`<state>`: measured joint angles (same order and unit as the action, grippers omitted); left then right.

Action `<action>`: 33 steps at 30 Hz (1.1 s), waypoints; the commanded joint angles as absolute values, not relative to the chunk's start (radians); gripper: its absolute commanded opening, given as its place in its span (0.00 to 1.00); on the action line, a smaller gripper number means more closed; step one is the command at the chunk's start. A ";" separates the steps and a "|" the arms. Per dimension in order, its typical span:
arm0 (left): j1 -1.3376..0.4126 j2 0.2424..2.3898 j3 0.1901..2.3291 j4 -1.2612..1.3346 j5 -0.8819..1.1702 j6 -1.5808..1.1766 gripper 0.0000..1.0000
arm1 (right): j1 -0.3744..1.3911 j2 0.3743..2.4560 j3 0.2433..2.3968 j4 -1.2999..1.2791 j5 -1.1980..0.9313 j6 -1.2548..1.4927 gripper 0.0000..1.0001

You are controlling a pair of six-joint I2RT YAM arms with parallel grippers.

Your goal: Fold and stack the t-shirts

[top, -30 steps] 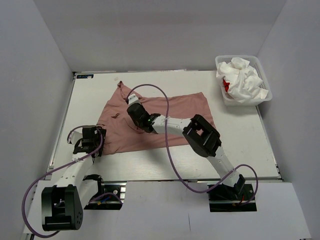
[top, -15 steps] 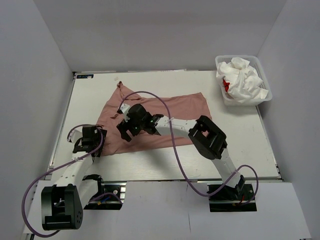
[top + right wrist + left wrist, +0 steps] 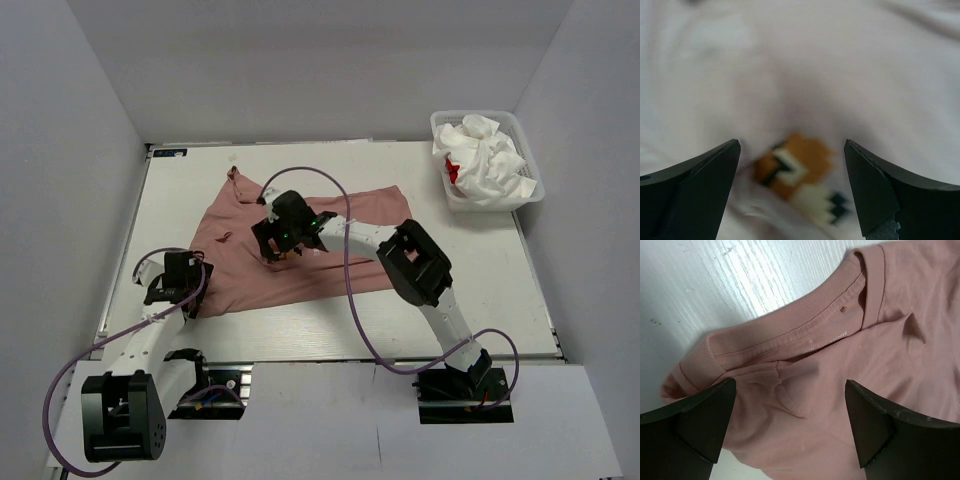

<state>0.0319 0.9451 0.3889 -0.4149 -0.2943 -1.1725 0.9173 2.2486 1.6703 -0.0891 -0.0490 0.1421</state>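
Note:
The dusty-pink t-shirt [image 3: 340, 250] lies spread on the white table [image 3: 480, 290]. My left gripper [image 3: 170, 290] is open just above the shirt's collar [image 3: 790, 335] at its left edge, nothing between its jaws. My right gripper [image 3: 270, 243] is open low over the middle of the shirt, right above the small pixel-character print [image 3: 795, 172]. The white t-shirts [image 3: 485, 160], one showing a red patch [image 3: 453, 170], lie crumpled in the basket at the back right.
The white lattice basket [image 3: 528, 193] stands at the table's back right corner. Purple cables loop from both arms over the shirt. Grey walls close in the table on three sides.
My right gripper swung a little to the left over the shirt and came back. The shirt's left part shifted slightly. My left gripper stayed at the collar.

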 commanded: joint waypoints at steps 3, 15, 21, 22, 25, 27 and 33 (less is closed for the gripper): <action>0.040 0.949 0.494 -0.457 -0.259 -1.043 1.00 | 0.842 2.106 1.629 -0.094 0.121 0.192 0.90; 0.025 1.496 1.214 -0.420 0.034 -0.565 1.00 | 0.550 1.899 1.540 -0.165 0.193 0.310 0.90; 0.025 1.935 1.614 -0.530 0.087 -0.422 1.00 | 0.462 1.931 1.644 -0.300 0.150 0.249 0.90; 0.025 1.978 1.667 -0.554 0.087 -0.410 1.00 | 0.456 1.939 1.654 -0.311 0.159 0.241 0.90; 0.015 2.117 1.836 -0.575 0.086 -0.371 1.00 | 0.416 1.963 1.677 -0.342 0.169 0.226 0.90; 0.006 2.178 1.952 -0.589 0.077 -0.339 1.00 | 0.402 1.979 1.680 -0.344 0.173 0.225 0.90; -0.014 2.377 2.154 -0.637 0.072 -0.224 1.00 | 0.333 2.031 1.695 -0.356 0.229 0.195 0.90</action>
<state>0.0090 2.3676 2.0800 -0.5945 0.0612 -0.3218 0.3641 2.0006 1.6482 -0.3218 0.1879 0.2264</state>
